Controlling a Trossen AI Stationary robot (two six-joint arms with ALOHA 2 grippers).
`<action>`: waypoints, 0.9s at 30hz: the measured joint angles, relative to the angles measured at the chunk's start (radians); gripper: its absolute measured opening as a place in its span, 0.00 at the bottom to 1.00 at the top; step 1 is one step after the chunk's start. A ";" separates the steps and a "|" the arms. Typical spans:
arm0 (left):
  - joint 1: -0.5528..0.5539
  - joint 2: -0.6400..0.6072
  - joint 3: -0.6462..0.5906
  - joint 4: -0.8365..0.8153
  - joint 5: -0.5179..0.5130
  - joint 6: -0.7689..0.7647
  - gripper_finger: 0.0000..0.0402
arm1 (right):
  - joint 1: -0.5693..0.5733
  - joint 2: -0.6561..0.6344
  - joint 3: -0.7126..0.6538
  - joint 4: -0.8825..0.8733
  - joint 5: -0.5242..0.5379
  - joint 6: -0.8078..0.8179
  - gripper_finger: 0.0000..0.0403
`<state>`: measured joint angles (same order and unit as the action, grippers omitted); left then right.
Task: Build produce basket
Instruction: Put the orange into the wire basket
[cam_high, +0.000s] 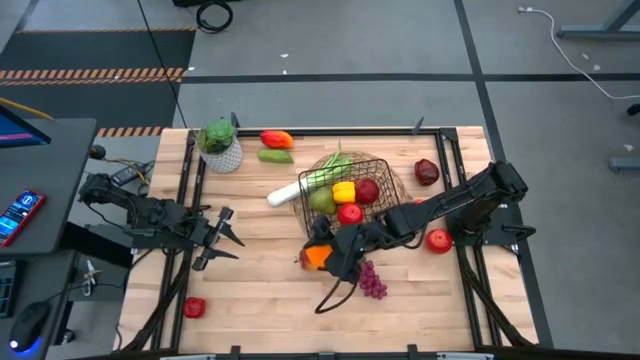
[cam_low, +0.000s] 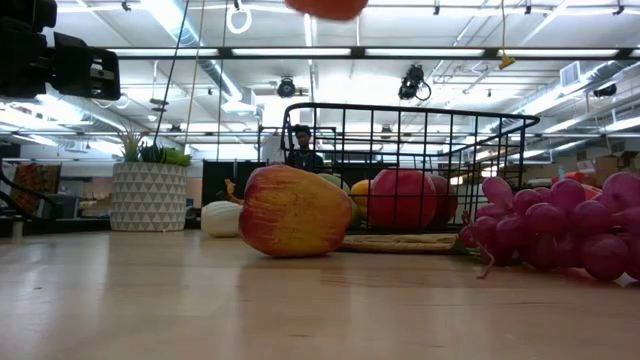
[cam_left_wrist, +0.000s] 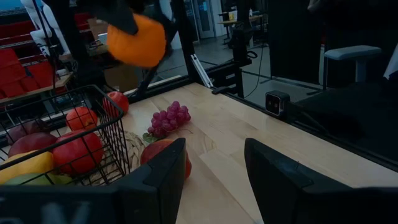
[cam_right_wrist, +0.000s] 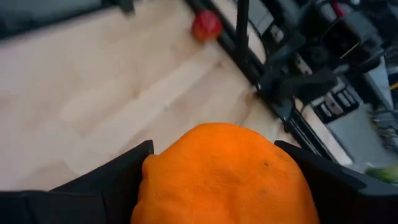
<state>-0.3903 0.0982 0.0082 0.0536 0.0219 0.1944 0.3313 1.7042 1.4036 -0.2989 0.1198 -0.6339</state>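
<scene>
Orange fruit (cam_right_wrist: 224, 174) clamped in right end effector (cam_high: 325, 255), raised above table.

Bright overhead ceiling strip lights (cam_low: 400, 52) give even light and faint glare on the table (cam_low: 300, 310); the held orange (cam_right_wrist: 227, 177) looms blurred.

A light wooden table (cam_high: 260, 300) is framed by black rails. Around it, grey floor (cam_high: 350, 40) is seen, with a hazard-striped strip (cam_high: 90, 73) at ten o'clock and a white cable (cam_high: 570, 45) at two o'clock. A desk with a lit screen (cam_high: 20, 215) and a mouse (cam_high: 30, 322) stands at nine o'clock. Long ceiling lights (cam_low: 400, 52) are shown overhead in the low view, and a person (cam_low: 302, 150) is seen far behind.
</scene>
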 joint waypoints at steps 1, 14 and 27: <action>0.000 0.000 0.000 0.000 0.000 0.000 0.43 | 0.000 -0.009 0.000 0.006 -0.028 0.033 0.83; 0.000 0.000 0.000 0.000 0.000 0.000 0.43 | -0.056 -0.058 0.000 0.038 -0.061 0.958 0.83; 0.000 0.000 0.000 0.000 0.000 0.000 0.43 | -0.106 -0.057 0.000 0.010 -0.067 1.587 0.83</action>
<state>-0.3901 0.0980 0.0082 0.0536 0.0216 0.1944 0.2256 1.6474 1.4040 -0.2890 0.0528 0.9533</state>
